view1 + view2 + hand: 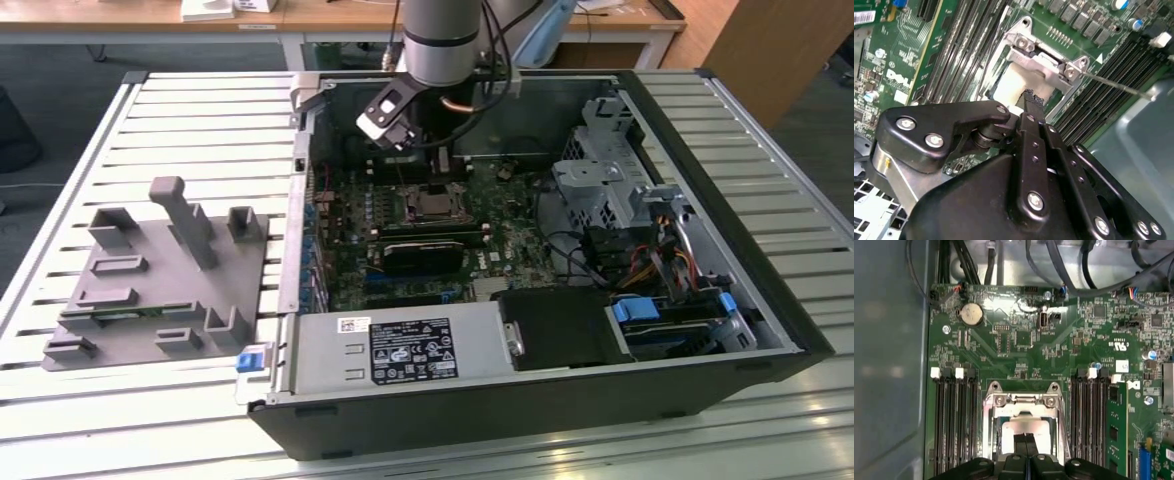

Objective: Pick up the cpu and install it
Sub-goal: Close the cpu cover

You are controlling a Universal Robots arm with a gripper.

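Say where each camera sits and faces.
Exterior view: off-arm, high, looking down into the open black computer case; grey robot arm shows.
First wrist view: wrist-mounted, facing down at the green motherboard; black pincer shows.
Second wrist view: wrist-mounted, slanting along the pincer's body.
Both wrist views share the pale square cpu within the metal socket frame.

A black computer case [534, 420] is laid on a white slatted table [134, 420], a grey plastic fixture plate [134, 300] beside it; a black end effector [430, 172] is held over its green motherboard [347, 270].

green motherboard [1019, 340], black fingers [1020, 446], grey fixture plate [140, 285]
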